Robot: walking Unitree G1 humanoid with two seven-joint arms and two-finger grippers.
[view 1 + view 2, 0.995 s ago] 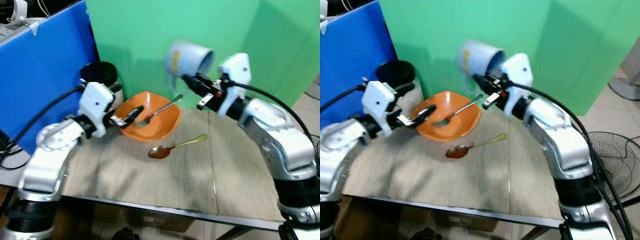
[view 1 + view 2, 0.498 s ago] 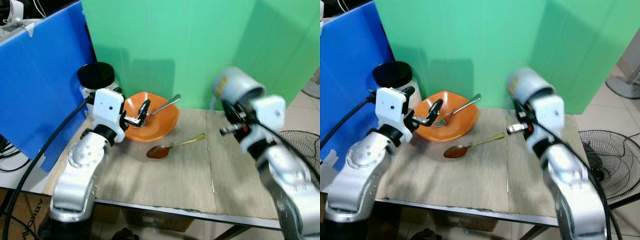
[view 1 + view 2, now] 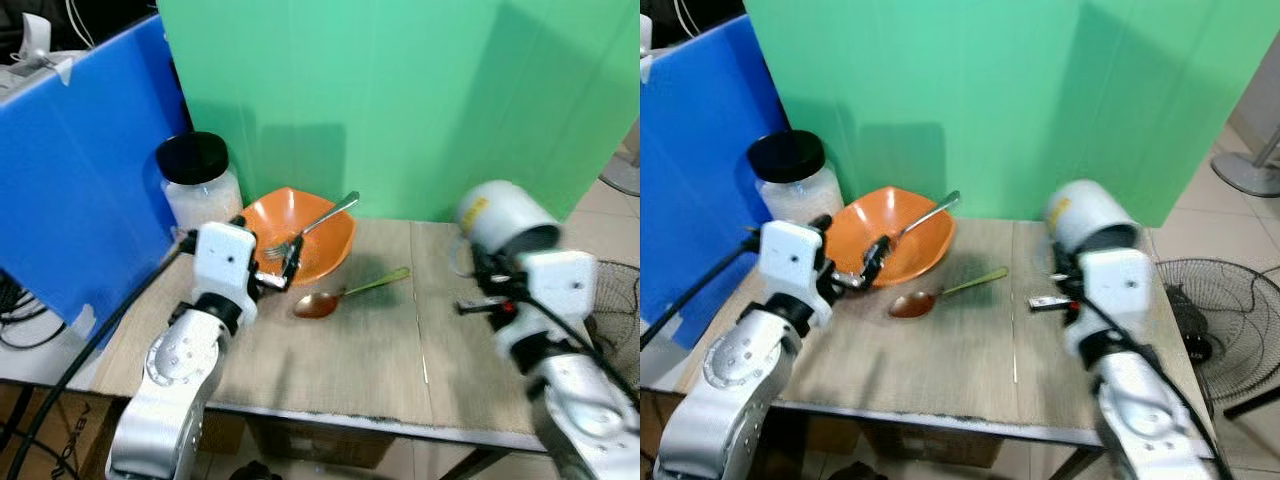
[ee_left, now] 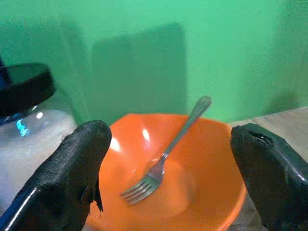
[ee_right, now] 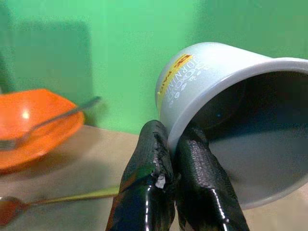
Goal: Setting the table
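Note:
An orange bowl (image 3: 322, 243) with a steel fork (image 3: 312, 221) in it stands at the back of the wooden table (image 3: 330, 360). A brown spoon with a gold handle (image 3: 344, 295) lies in front of the bowl. My left gripper (image 3: 268, 252) is open at the bowl's near left rim, and the bowl (image 4: 202, 159) and fork (image 4: 166, 154) show between its fingers (image 4: 79, 178). My right gripper (image 5: 175, 159) is shut on the rim of a white mug (image 3: 498, 215), tilted on its side above the table's right part.
A glass jar with a black lid (image 3: 198, 183) stands left of the bowl, against a blue panel (image 3: 70, 180). A green backdrop (image 3: 400, 90) rises behind the table. A floor fan (image 3: 1205, 310) lies to the right of the table.
My right arm has carried the mug from above the bowl to the right and down over the table's right side. My left gripper has drawn in to the bowl's near rim.

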